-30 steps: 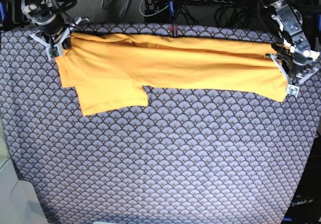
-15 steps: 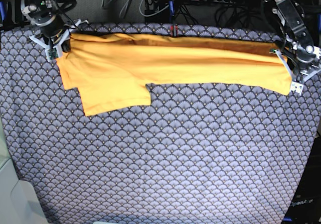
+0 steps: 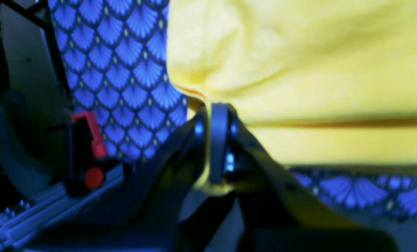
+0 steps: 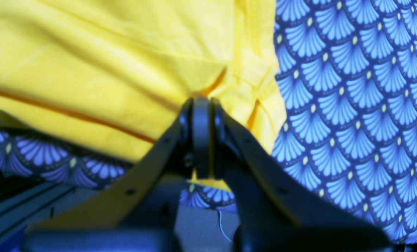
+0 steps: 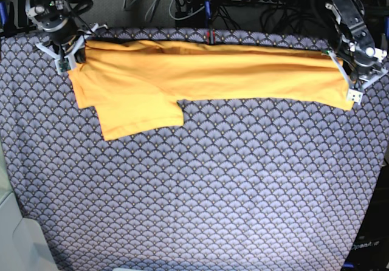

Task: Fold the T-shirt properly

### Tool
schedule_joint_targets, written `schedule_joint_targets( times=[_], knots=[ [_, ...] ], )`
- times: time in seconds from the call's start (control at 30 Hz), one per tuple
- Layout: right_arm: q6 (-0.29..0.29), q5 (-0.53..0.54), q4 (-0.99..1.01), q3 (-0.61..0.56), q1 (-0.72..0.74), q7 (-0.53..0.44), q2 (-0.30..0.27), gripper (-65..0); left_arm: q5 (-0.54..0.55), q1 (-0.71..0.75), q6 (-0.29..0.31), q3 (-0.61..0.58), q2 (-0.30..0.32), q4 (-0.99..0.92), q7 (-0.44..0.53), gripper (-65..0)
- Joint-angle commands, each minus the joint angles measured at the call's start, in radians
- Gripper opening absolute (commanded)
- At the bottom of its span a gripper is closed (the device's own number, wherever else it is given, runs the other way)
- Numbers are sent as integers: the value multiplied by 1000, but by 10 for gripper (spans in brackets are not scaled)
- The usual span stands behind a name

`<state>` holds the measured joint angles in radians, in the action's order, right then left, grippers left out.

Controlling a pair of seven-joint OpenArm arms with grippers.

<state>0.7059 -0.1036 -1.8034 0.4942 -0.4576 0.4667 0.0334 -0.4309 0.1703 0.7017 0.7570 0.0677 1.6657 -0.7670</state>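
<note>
Both sets of jaws are clamped on yellow fabric: the left gripper (image 3: 218,105) pinches one end of the T-shirt (image 5: 200,76), and the right gripper (image 4: 202,99) pinches the opposite end. One T-shirt lies stretched in a long band across the far edge of the patterned cloth (image 5: 200,186), with one sleeve lying flat toward the camera near the right gripper. Two arms are visible, one at each far corner. Only the overhead view shows the whole shirt; each wrist view shows close up the fabric bunching between closed jaws.
</note>
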Motion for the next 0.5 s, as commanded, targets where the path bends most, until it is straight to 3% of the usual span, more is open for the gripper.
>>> schedule_joint_targets(
  times=[0.0, 0.33, 0.47],
  knots=[
    [-8, 6, -16, 4, 1, -18, -7, -650, -4, -4, -4, 3, 5, 0, 10, -650],
    [-8, 0, -16, 2, -7, -12, -7, -650, -4, -5, -4, 3, 2, -52, 33, -649],
    [-8, 0, -16, 2, -7, -12, -7, -627, -4, -5, -4, 3, 2, -52, 33, -518]
  ],
)
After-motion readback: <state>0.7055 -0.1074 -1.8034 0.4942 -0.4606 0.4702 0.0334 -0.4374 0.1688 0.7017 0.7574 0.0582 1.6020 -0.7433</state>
